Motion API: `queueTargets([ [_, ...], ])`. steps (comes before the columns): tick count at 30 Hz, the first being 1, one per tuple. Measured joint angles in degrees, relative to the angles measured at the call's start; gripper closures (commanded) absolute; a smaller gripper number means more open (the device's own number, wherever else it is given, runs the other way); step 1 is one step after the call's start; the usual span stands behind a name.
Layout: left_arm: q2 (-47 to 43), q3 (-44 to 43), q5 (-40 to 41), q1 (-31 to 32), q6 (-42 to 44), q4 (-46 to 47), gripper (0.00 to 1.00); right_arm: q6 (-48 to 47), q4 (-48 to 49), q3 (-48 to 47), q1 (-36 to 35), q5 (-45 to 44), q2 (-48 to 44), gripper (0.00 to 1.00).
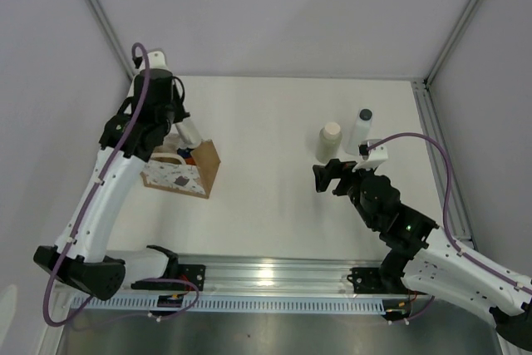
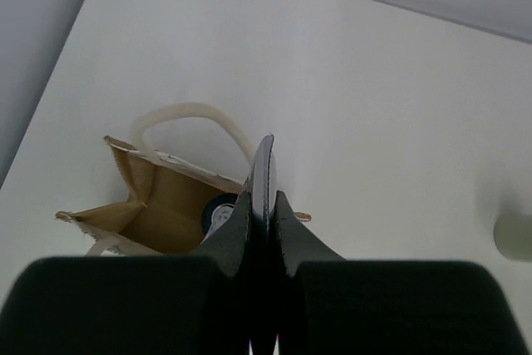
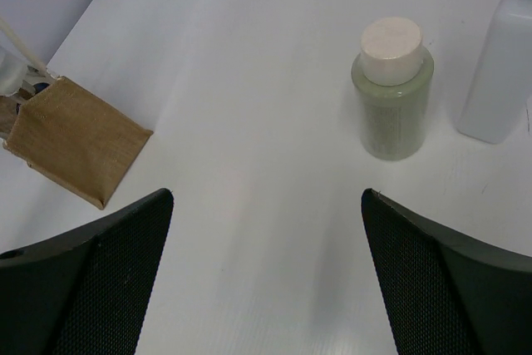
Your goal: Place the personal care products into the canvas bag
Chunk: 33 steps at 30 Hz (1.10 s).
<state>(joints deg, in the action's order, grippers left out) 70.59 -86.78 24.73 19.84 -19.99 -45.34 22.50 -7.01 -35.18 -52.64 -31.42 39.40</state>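
My left gripper [image 2: 263, 195] is shut on the grey-white flat squeeze tube [image 2: 265, 164], seen edge-on between the fingers. It hangs just above the open canvas bag [image 2: 154, 205]. The blue cap of the orange bottle [image 2: 218, 212] shows inside the bag. From above, the left gripper [image 1: 181, 126] hovers over the bag [image 1: 179, 174] at the table's left. The cream bottle [image 1: 331, 140] and the translucent white bottle with a dark cap [image 1: 362, 130] stand upright at the right. My right gripper [image 1: 332, 176] is open and holds nothing, a little short of the cream bottle [image 3: 392, 97] and the translucent bottle [image 3: 503, 64].
The bag's cream rope handle [image 2: 195, 118] loops up behind its mouth. A metal rail [image 1: 274, 276] runs along the table's near edge. Grey walls close the back and both sides.
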Motion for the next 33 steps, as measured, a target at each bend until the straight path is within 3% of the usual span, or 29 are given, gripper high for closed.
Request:
queueTargets([
  [11, -2.3, -2.6, -1.3, -8.5, 0.5, -2.8, 1.0, 0.0, 0.0, 0.0, 0.0, 0.2, 0.0, 0.01],
  [23, -2.5, -4.7, -2.6, -11.5, 0.3, -4.3, 1.0, 0.0, -0.2, -0.3, 0.2, 0.5, -0.6, 0.01],
  [33, -1.6, 2.5, 0.3, -15.1, -0.5, -1.1, 1.0, 0.0, -0.9, -0.3, 0.2, 0.9, -1.5, 0.0],
])
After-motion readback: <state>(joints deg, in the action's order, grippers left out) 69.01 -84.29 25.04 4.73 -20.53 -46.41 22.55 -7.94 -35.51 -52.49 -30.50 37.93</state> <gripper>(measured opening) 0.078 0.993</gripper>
